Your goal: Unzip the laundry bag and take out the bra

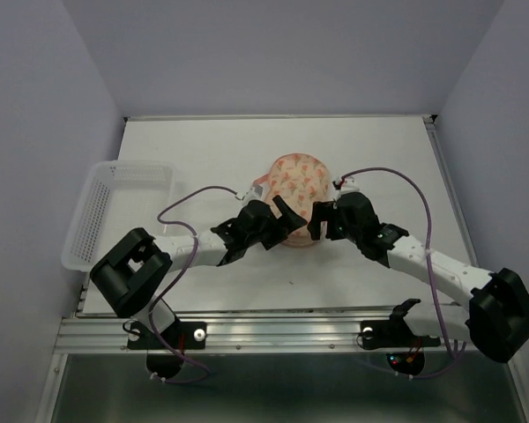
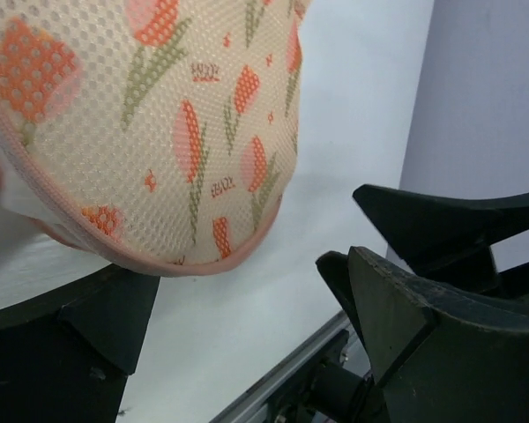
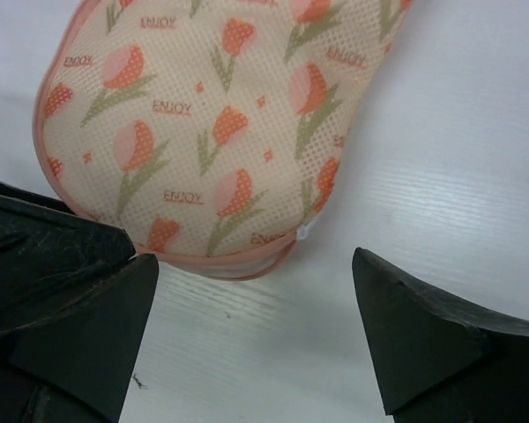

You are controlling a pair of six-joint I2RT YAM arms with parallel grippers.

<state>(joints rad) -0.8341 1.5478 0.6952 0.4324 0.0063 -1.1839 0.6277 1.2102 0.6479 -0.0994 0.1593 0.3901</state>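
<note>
Left gripper (image 1: pixel 285 218) stands with its black, wedge-shaped fingers (image 2: pixel 423 335) spread wide, gripping nothing. Its tips bracket the near-left end of the laundry bag (image 1: pixel 300 181), and one finger lies right under the bag's rim; whether they touch I cannot tell. Right gripper (image 1: pixel 321 220) is also wide open and empty at the bag's near-right end, with one fingertip (image 3: pixel 132 273) just beside the rim and the other well off it.

The bag is a soft, domed case of fine peach mesh (image 3: pixel 220 132). It is printed with orange-pink tulips on olive stems and small "ENJOY" lettering, and is edged with a smooth pink piping band. A small white tab (image 3: pixel 304 232) sticks out at that band. From above, its long axis runs away from the arm bases, with the rounded far end clear of the grippers and the near end partly hidden by them.

It lies on a white matte table (image 1: pixel 203 150). A white plastic lattice basket (image 1: pixel 115 203) sits well to the bag's left.
</note>
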